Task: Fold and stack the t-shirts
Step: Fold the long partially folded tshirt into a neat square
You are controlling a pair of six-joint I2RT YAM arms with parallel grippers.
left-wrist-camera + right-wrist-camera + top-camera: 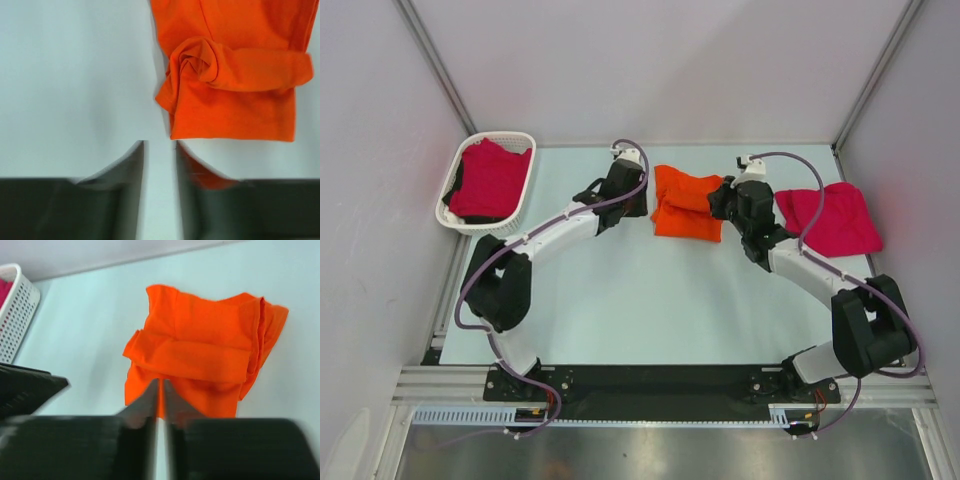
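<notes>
t-shirt (688, 215), the orange one, lies roughly folded at the far middle of the table (650, 310), one rolled band across it. left gripper (159, 145) sits just beside its edge, jaws apart and empty. right gripper (161, 382) has jaws almost together; if cloth is caught there, i cannot tell. risk, i think: a snagged edge can pull the fold open when an arm lifts.
</notes>
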